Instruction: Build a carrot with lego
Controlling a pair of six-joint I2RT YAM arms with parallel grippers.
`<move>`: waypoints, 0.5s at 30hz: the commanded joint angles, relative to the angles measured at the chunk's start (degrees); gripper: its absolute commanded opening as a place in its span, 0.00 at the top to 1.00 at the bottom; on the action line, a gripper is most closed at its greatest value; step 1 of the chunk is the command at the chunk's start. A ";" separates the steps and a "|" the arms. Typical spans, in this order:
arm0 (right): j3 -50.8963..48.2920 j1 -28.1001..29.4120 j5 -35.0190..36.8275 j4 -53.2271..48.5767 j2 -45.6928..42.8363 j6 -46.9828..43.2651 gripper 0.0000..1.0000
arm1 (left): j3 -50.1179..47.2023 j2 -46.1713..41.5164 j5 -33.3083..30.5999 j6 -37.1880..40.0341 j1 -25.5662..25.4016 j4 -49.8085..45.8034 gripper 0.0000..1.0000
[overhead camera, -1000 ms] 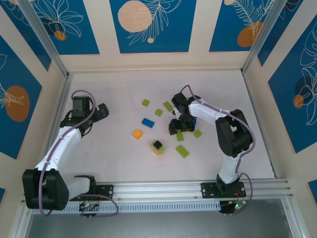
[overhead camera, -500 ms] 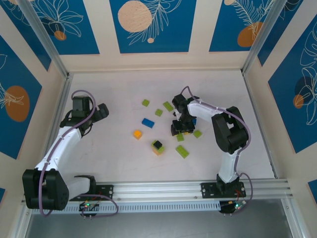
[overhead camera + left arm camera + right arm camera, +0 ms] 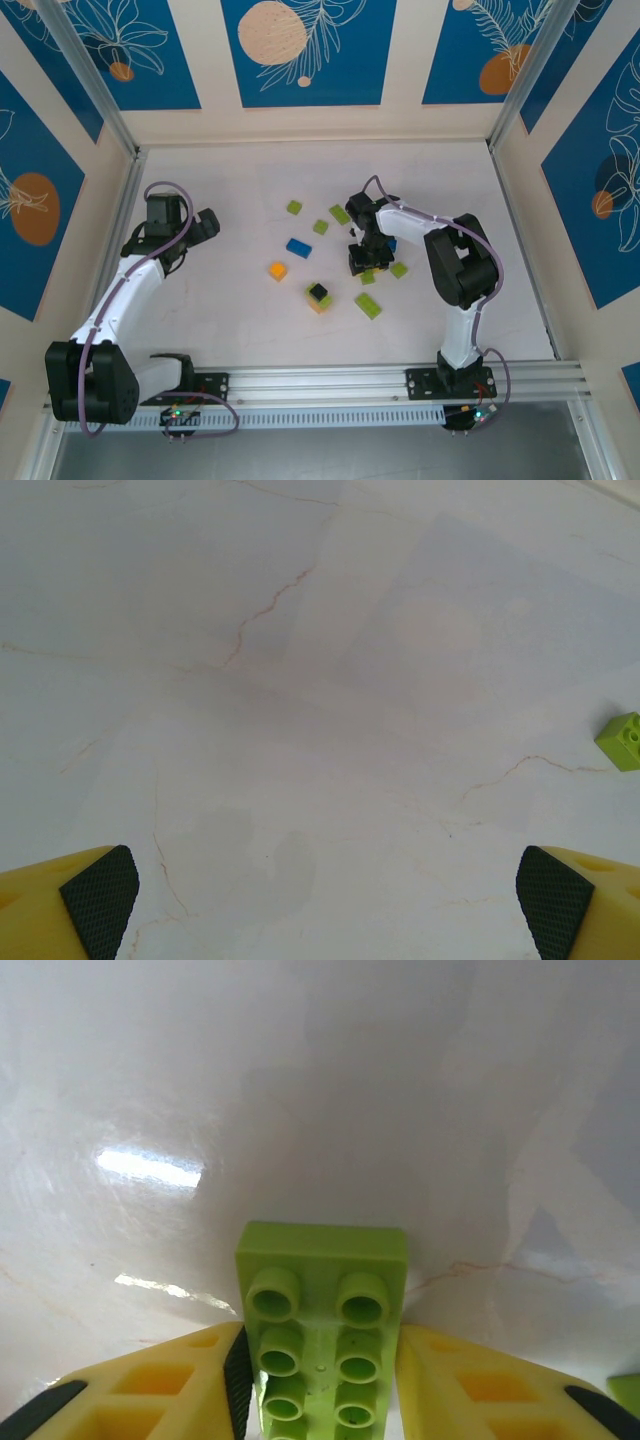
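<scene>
My right end effector (image 3: pixel 320 1375) pinches lime-green studded plastic lego brick (image 3: pixel 322 1260), jutting toward 12 o'clock | my left end effector (image 3: pixel 325 895) wide open above veined counter (image 3: pixel 300 630)

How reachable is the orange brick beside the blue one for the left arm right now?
Probably yes. The left gripper is open, with bare table between it and the orange brick; the right gripper is farther right, closed on a lime green brick.

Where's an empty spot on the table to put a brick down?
Bare table between the left claw and the orange brick, and along the far wall. Crowded around the right claw, which grips a green brick.
</scene>
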 commanded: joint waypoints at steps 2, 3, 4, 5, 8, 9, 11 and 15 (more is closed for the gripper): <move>-0.05 0.60 -0.64 -1.33 0.30 -0.16 0.61 | -0.02 -0.10 -0.09 0.18 0.50 -0.84 0.00; -0.04 0.58 -0.72 -1.47 -0.13 -0.16 0.62 | -0.01 -0.09 -0.09 0.17 0.54 -0.86 0.00; 0.09 0.58 -0.86 -1.77 -0.74 -0.16 0.63 | -0.01 -0.10 -0.09 0.16 0.51 -0.85 0.00; 0.32 0.66 -1.14 -2.25 -1.51 -0.25 0.63 | -0.01 -0.10 -0.10 0.19 0.49 -0.86 0.00; 2.06 1.63 -1.51 -5.11 -4.43 -1.31 0.63 | -0.02 -0.18 -0.17 0.20 0.50 -0.86 0.00; 2.83 2.24 -1.80 -6.24 -5.40 -2.19 0.64 | -0.01 -0.23 -0.17 0.16 0.55 -0.89 0.00; 5.39 3.99 -2.28 -9.26 -7.50 -4.07 0.64 | -0.01 -0.23 -0.09 0.20 0.53 -0.91 0.00; 11.57 7.92 -2.83 -16.19 -9.33 -7.66 0.64 | -0.02 -0.12 -0.09 0.16 0.51 -0.85 0.00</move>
